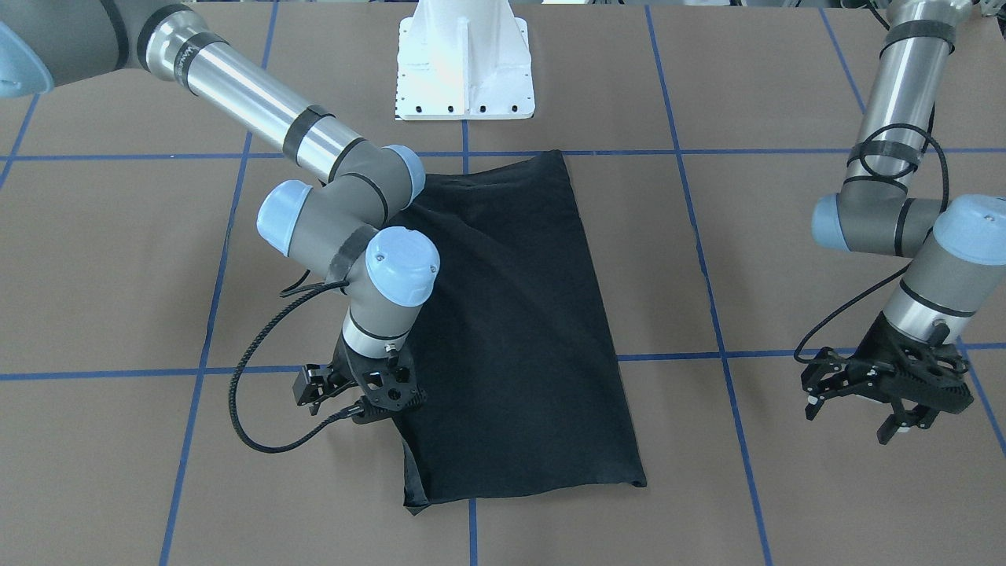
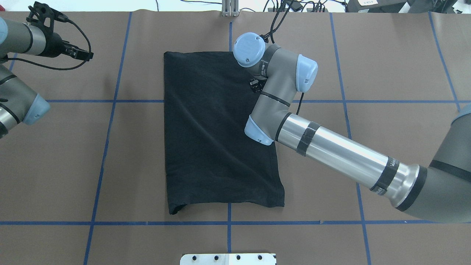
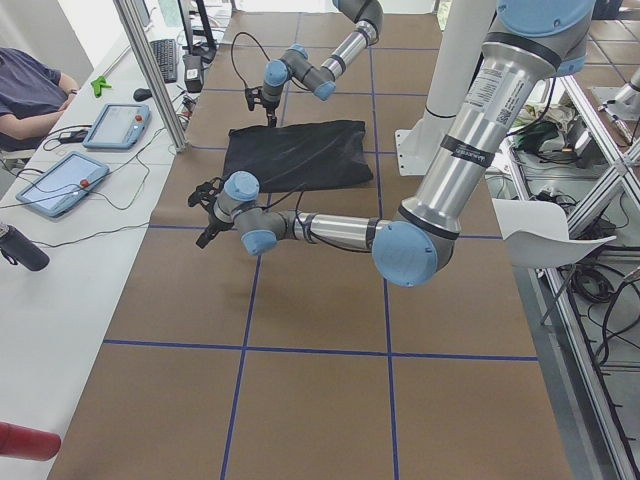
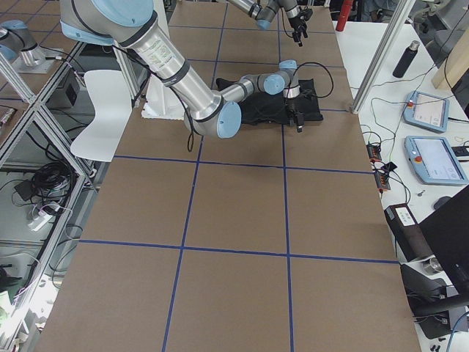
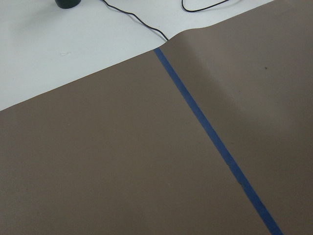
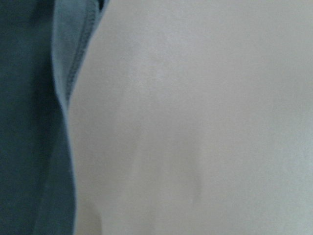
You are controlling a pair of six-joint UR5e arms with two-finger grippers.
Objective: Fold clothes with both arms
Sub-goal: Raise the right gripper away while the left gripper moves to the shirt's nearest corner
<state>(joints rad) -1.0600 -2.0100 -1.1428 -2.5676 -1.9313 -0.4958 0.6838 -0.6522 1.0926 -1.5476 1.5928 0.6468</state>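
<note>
Black T-shirt [image 2: 217, 136], folded into long rectangle, lightly creased, flat on table [image 2: 386, 73]

The shirt [image 1: 511, 314] is matt black cloth, soft and faintly creased, with a stitched hem showing in the right wrist view. The surface [image 1: 786, 259] is covered in matt brown paper, crossed by smooth blue tape [image 2: 294, 222]. The right arm [image 2: 342, 151] and left arm [image 1: 896, 94] are shiny brushed metal tubes with matt grey joints and smooth light blue plastic caps (the white base [image 1: 464, 71] looks like painted metal).
</note>
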